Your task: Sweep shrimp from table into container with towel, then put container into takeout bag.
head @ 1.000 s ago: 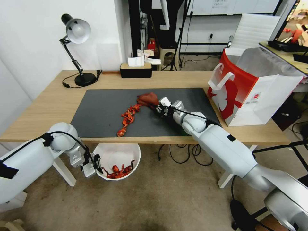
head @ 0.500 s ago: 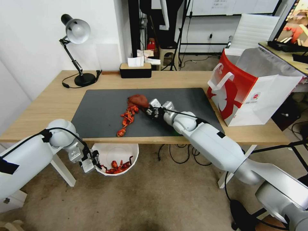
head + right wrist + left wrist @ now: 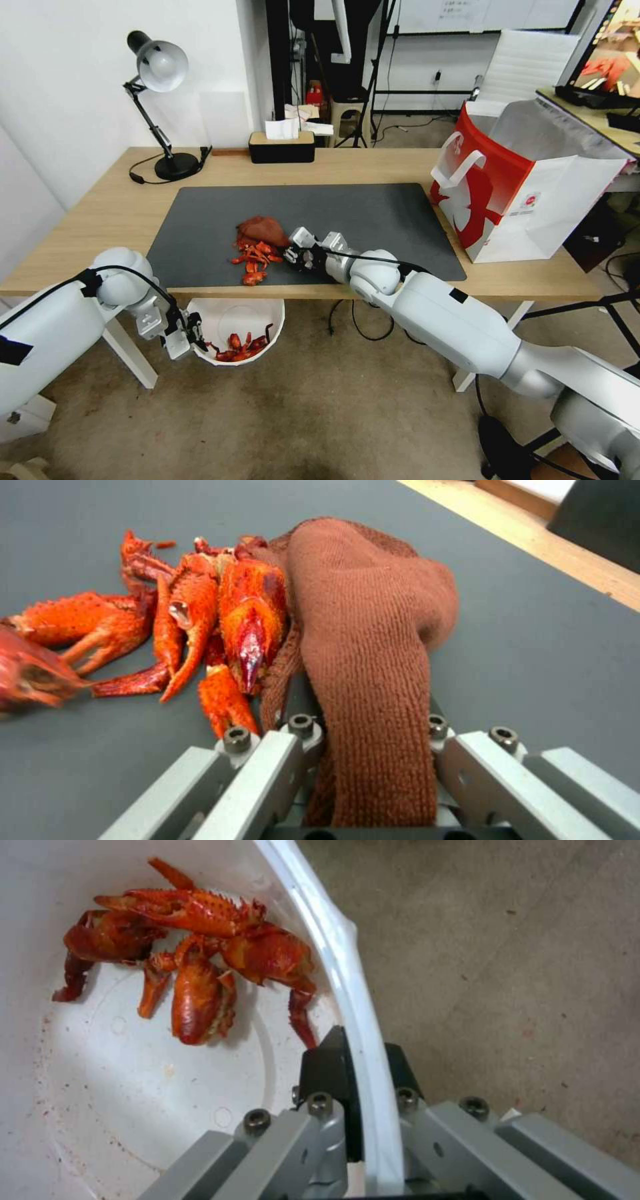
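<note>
Layout at the counter [image 3: 100, 213]. A mat [image 3: 373, 213] lies on the counter; on its near part lies a pile of shrimp [image 3: 255, 253], with the towel [image 3: 261, 230] touching the pile from behind. The container [image 3: 230, 319] sits below the counter's near edge, under the pile, with more shrimp in it. The takeout bag [image 3: 520, 193] stands at the counter's right end.
</note>
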{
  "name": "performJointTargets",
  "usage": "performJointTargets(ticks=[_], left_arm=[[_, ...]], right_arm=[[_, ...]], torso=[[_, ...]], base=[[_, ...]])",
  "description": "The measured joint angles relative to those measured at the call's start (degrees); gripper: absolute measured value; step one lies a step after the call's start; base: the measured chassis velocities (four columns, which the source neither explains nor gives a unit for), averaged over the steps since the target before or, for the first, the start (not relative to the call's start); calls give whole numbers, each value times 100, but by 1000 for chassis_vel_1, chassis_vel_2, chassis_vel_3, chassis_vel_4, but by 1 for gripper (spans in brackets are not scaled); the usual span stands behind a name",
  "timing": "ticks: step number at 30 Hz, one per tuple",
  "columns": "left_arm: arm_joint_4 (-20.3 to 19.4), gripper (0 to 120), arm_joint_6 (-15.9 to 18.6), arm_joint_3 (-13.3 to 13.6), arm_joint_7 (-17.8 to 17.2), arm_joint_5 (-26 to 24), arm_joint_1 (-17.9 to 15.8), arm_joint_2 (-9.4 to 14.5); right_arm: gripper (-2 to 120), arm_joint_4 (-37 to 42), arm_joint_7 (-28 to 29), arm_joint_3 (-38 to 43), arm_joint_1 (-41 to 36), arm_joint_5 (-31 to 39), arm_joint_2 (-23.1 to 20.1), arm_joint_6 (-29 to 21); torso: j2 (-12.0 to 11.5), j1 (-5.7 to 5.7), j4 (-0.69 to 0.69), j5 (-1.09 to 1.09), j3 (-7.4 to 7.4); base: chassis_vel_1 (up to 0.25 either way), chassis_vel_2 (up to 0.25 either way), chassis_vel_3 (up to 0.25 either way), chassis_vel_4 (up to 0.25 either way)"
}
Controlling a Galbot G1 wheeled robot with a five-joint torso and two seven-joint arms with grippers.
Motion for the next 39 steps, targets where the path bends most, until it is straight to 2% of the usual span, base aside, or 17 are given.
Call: performJointTargets(ticks=[10,14,20,24,32,39], left_arm=[[-69,0,50,4,9,-67,-11,50],[-167,0,102,19,19,-117,37,66],[-530,0,163,-15,23,-193,260,161],[-580,0,192,2,24,-212,260,157],[-503,0,314,312,37,-386,6,57],[-247,0,433,567,48,-719,-273,28]], right_arm=[[9,218,138,-59,-162,-3,-20,0],[9,300,163,-76,-233,-18,-29,0],[9,479,207,-107,-314,-24,-90,0],[9,580,218,-125,-335,-22,-128,-36],[9,1036,263,-137,-509,6,-385,-83],[9,1315,263,-41,-711,7,-619,-83]], torso=[[-1,1,-2,-1,1],[-1,1,-2,0,1],[-2,1,1,-1,1],[-2,2,1,0,2],[-3,3,2,-1,3],[-3,3,3,-1,2]], base=[[0,0,0,0],[0,0,0,0],[0,0,0,0],[0,0,0,0],[0,0,0,0],[0,0,0,0]])
